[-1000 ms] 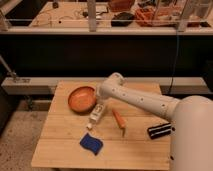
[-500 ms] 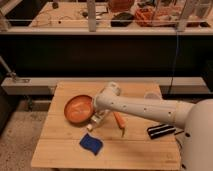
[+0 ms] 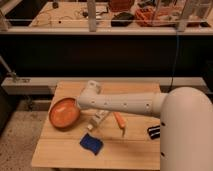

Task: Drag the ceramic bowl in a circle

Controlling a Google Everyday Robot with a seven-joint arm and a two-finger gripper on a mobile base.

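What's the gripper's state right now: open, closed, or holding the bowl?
Gripper: down at the right rim of the ceramic bowl, on the table's left side; it is closed, but whether it is gripping the rim cannot be told.

Lab or workshop: cable-strewn workbench [image 3: 70, 17] behind the wooden table [image 3: 131, 150]; gripper [image 3: 80, 105] beside the ceramic bowl [image 3: 62, 114]

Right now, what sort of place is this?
Likely a robotics lab: cluttered workbench behind, hanging cable, wooden table, and the robot's claw at the rim of the ceramic bowl.
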